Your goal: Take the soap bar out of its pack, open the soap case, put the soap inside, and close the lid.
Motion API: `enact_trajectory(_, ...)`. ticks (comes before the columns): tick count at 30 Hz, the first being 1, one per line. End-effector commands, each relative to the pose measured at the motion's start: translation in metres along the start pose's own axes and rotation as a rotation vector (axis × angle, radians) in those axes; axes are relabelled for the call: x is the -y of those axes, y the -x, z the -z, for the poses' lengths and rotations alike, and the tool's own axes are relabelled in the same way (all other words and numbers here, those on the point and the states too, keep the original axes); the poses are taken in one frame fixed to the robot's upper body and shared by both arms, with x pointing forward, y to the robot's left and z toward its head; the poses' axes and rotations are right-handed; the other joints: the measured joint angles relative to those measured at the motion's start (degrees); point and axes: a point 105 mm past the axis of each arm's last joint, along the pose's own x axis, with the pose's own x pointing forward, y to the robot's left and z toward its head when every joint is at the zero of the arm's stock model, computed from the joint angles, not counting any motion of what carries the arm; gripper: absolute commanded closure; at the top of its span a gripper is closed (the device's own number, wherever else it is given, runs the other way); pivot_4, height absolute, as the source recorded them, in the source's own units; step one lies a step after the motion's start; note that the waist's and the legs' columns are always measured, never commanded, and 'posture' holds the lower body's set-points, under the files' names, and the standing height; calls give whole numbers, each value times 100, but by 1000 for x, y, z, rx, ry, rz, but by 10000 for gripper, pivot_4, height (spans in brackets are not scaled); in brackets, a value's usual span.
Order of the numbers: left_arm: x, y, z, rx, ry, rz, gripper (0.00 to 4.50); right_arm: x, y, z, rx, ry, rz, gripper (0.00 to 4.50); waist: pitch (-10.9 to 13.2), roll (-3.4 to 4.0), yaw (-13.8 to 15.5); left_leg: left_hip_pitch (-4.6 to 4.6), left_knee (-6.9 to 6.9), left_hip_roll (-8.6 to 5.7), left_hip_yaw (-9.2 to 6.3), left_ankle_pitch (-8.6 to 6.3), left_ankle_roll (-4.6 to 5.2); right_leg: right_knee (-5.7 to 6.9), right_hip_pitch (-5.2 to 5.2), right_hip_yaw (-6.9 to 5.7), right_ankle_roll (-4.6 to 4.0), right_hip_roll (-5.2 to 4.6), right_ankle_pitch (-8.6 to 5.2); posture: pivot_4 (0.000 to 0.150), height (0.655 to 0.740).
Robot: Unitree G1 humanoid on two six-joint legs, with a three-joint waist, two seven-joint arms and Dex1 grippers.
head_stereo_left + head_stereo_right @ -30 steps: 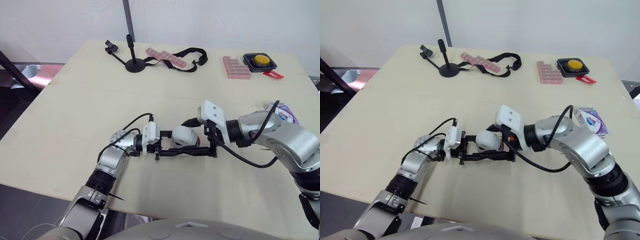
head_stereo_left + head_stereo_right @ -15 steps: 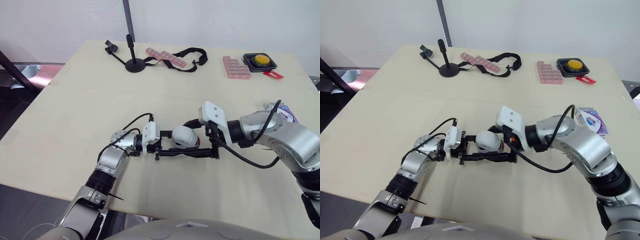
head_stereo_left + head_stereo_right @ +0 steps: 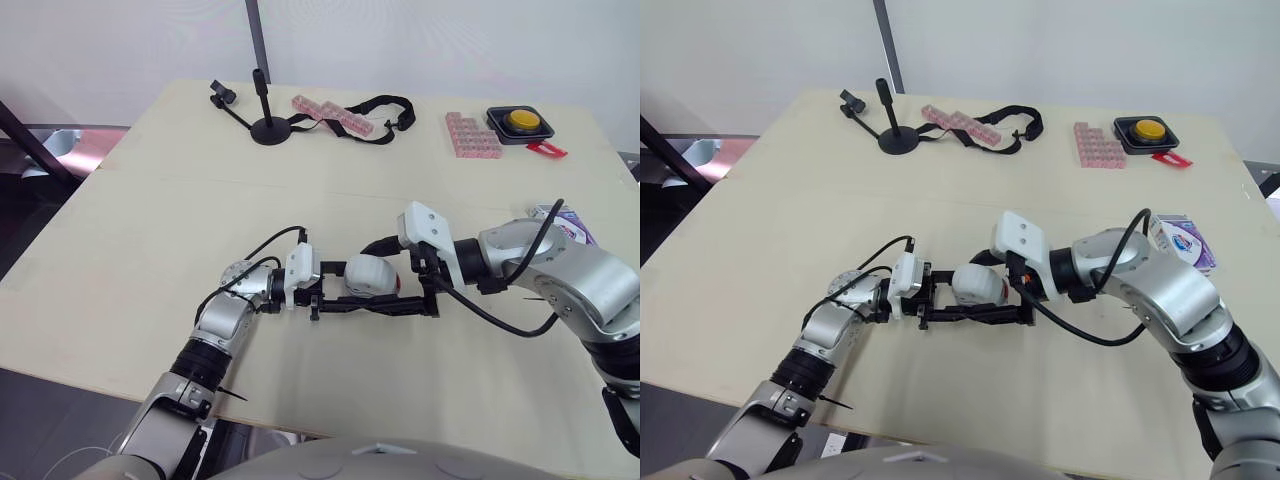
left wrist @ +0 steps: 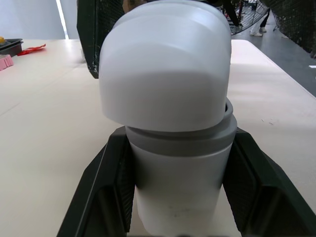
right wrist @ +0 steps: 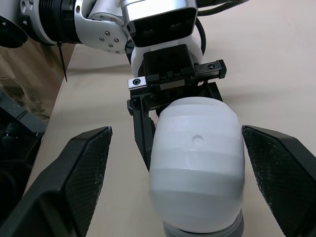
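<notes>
Presently logged, largest first.

Worktop: pale and bare through its middle and along its near edge. Ample open room on all sides of the work. Clutter kept to the far edge and far right corner, well apart.

Right claw: spread wide, one finger on each side of the lid, touching neither side.

Left claw: clamped on the lower body of the soap case, a finger pressed to each flank.

Soap case: mid-worktop, somewhat nearer the near edge, lying between the two claws. Cannot tell whether the soap is inside.

Lid: white and domed, seated askew on the grey rim, lifted at one side. Judged not yet fully closed.

Soap pack: at the right edge of the worktop, behind the right forearm, well apart from the case.

Hazards, as judged:
- Off-centre pressure on the tilted lid: likely to jam on the rim or spring off.
- Push along the case's length: could slide the smooth body out of the left claw's hold.
- Right forearm swinging outward: could nudge the pack over the right edge.
- Freed lid: likely to roll toward the near edge.
</notes>
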Motion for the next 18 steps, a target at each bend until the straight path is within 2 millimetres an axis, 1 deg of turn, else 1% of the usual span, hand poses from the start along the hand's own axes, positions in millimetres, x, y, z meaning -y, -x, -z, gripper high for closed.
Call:
enact_trajectory(1,2,0,-2,-3,-13,10,26103,-1,3,-6,2,64,-12,253,0,0,0,0,0,0,0,0,0,0,0,0,0,0,0,1500,7400)
enact_trajectory(6,3,0,-3,-1,-12,13,26103,-2,3,-6,2,89,-29,253,0,0,-1,-1,0,0,0,0,0,0,0,0,0,1,0,1500,7400)
enact_trajectory(18,4,-1,-3,-2,-14,13,26103,4,5,-3,0,85,-2,253,0,0,-3,-1,0,0,0,0,0,0,0,0,0,0,0,1500,7400)
